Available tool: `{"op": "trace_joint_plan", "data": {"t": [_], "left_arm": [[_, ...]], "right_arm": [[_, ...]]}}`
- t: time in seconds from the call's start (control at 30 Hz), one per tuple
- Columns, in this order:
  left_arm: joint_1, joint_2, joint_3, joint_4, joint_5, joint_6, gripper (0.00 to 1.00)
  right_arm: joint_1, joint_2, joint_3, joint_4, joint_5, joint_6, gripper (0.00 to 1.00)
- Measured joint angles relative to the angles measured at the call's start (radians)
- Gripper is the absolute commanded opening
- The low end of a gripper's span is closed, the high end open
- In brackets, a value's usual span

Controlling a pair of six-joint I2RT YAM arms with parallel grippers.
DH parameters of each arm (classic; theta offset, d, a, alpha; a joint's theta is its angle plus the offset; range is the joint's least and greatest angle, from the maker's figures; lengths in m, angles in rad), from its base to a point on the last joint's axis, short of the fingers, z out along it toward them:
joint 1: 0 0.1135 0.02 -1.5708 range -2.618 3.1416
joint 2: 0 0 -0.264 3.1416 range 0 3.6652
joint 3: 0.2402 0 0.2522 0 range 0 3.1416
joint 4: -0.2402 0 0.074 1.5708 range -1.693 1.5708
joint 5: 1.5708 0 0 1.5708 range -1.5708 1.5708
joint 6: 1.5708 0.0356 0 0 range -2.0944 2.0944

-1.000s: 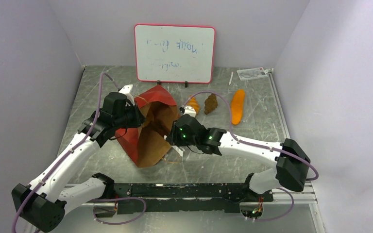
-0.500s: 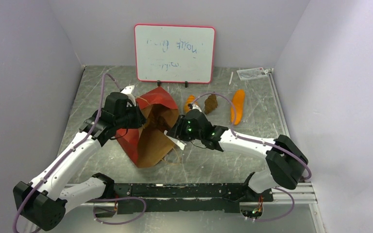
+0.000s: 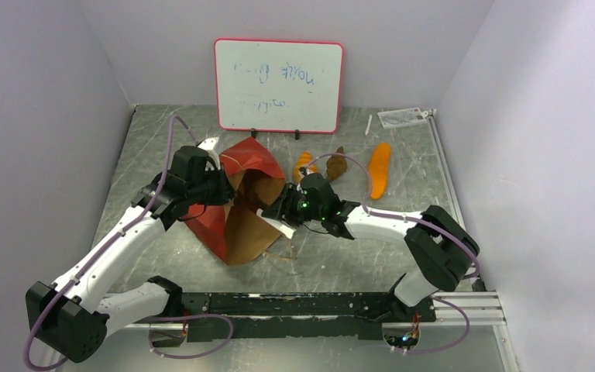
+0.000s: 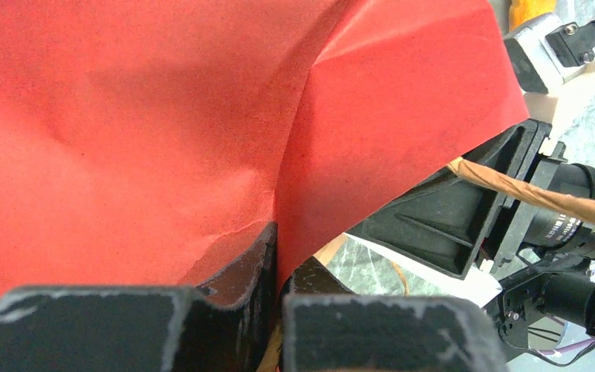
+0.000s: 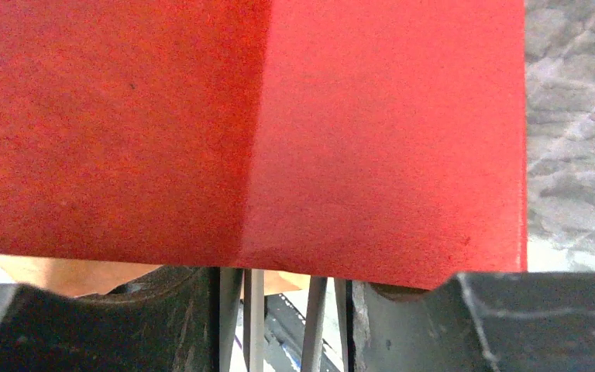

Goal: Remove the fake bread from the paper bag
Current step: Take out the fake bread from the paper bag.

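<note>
Red-and-brown paper bag [image 3: 236, 221] lies on the worktop [image 3: 341, 260], pinched tight by the left fingers [image 4: 236, 267]; right fingers [image 5: 511, 322] stand part-open at its mouth. Croissant [image 3: 304, 164], dark brown piece [image 3: 336, 165] and long orange loaf [image 3: 379, 169] lie just beyond.

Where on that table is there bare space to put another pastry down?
Bare table lies in front, between the paper bag, the right arm and the black rail; also right of the long orange loaf, and in the back-left corner beside the whiteboard. It is crowded around the bag's mouth, where both arms meet.
</note>
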Motion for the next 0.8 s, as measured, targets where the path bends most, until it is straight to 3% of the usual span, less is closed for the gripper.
{"op": "trace_joint_plan", "data": {"t": [0.8], "left_arm": [[0.002, 0.004, 0.0, -0.015, 0.047, 0.034, 0.07]], "right_arm": [[-0.03, 0.17, -0.027, 0.281, -0.13, 0.055, 0.46]]}}
